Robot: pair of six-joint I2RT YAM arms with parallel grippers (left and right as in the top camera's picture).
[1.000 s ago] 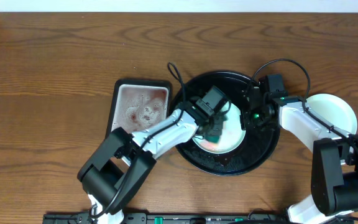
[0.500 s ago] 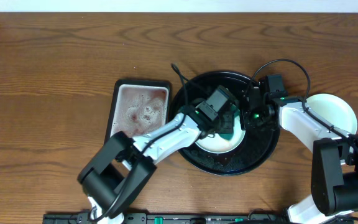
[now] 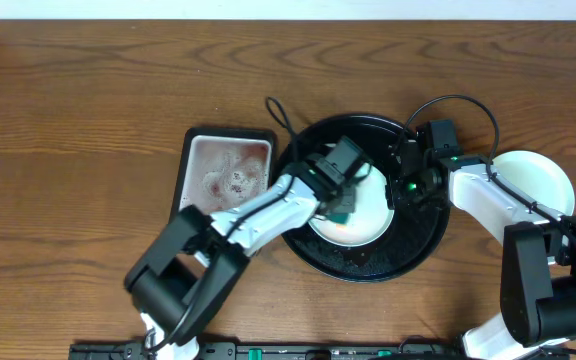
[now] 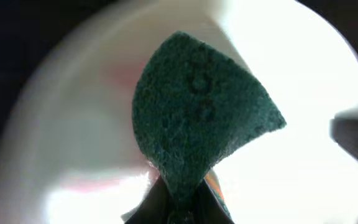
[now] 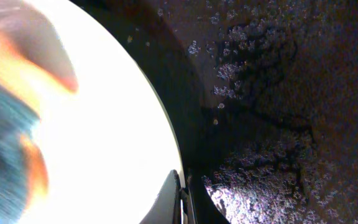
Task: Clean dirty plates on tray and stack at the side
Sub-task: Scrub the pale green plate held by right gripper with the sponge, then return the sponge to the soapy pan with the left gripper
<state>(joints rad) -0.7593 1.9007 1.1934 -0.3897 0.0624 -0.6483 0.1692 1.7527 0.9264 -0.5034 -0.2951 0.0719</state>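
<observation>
Left claw [image 3: 344, 206] is seen clamped on a green sponge [image 4: 197, 112], which is pressed onto a plate [image 3: 370, 226] lying in the black tray [image 3: 413, 255]. Faint red smears are seen beside the sponge. The plate's right rim is pinched by the right claw [image 3: 400, 188]. A second plate [image 3: 540, 176] is set just right of the tray, and a small tray [image 3: 226, 172] holding pinkish residue is set just left.

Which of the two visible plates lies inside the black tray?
The plate under the left gripper and its green sponge lies in the black tray. The other plate sits on the wooden table at the right, outside the tray.
</observation>
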